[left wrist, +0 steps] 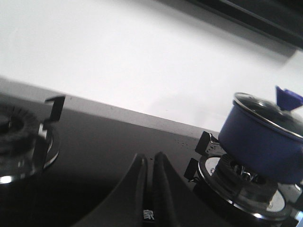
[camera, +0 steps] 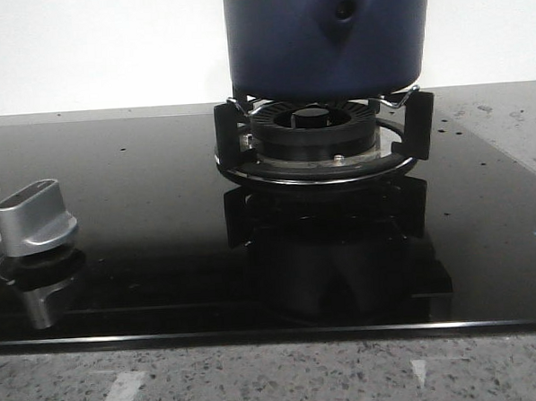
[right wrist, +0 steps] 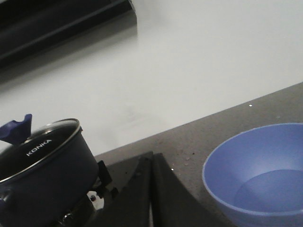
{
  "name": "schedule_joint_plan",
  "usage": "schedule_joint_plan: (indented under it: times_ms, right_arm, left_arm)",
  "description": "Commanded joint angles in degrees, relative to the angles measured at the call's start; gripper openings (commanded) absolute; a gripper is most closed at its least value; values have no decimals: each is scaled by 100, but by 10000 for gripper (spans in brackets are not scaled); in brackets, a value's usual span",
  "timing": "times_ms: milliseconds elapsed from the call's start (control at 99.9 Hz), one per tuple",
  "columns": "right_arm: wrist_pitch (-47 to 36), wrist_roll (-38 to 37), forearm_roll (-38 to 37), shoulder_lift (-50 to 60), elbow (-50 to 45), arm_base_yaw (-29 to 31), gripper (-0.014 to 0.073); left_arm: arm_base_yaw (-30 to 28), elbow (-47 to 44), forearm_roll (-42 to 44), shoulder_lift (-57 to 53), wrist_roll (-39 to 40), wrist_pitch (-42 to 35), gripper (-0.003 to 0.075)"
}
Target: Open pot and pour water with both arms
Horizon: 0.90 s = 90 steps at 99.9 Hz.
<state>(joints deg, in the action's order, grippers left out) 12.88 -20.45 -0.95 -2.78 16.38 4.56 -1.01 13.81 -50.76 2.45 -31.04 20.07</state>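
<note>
Front view: the pot (camera: pixel 327 37) sits upright on the burner ring (camera: pixel 317 135), its base on the black pan supports, its handle mount with the dark hole facing the camera. Its glass lid (left wrist: pixel 262 109) is on, with a steel rim and a blue knob (left wrist: pixel 288 97) on top; "KONKA" is printed on the glass. The burner stands on a glossy black cooktop (camera: pixel 143 216), which lies on the speckled grey surface (camera: pixel 277 380). A silver control knob (camera: pixel 35 218) is left of the pot, well apart from it. A blue bowl (right wrist: pixel 258 172) stands on the surface to the right of the pot. Left end effector (left wrist: pixel 150 177): fingers pressed nearly together, holding nothing, clear of the pot. Right end effector (right wrist: pixel 151 179): fingers together, holding nothing, between pot and bowl.
</note>
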Motion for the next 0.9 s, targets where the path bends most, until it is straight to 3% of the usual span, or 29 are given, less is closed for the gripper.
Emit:
schedule_joint_plan:
  times_ms: [0,160,330,451,651,891]
  right_arm:
    - [163,340,-203,-382,572,26,-74]
    - [543,792,-203,-710,1075,26,-74]
    - [655,792,-203,-852,1216,26,-71]
    - [865,792,-203,-909,1225,26,6]
    - [997,792,-203,-947,1225,26,272]
    - [1174,792,-203,-969,1364,26,311]
  left_arm:
    - [3,479,-109,427,-543,36,-20]
    - [3,919,-132,956,-1040,212,9]
    - [167,1006,-169,1054,-1686,197,244]
    - [374,1006,-256,1141,-2175,195,348]
    - [562,1006,-1436,1665,-2925,133,360]
    - [1139,1124,-3562,2493,-5512,322,384]
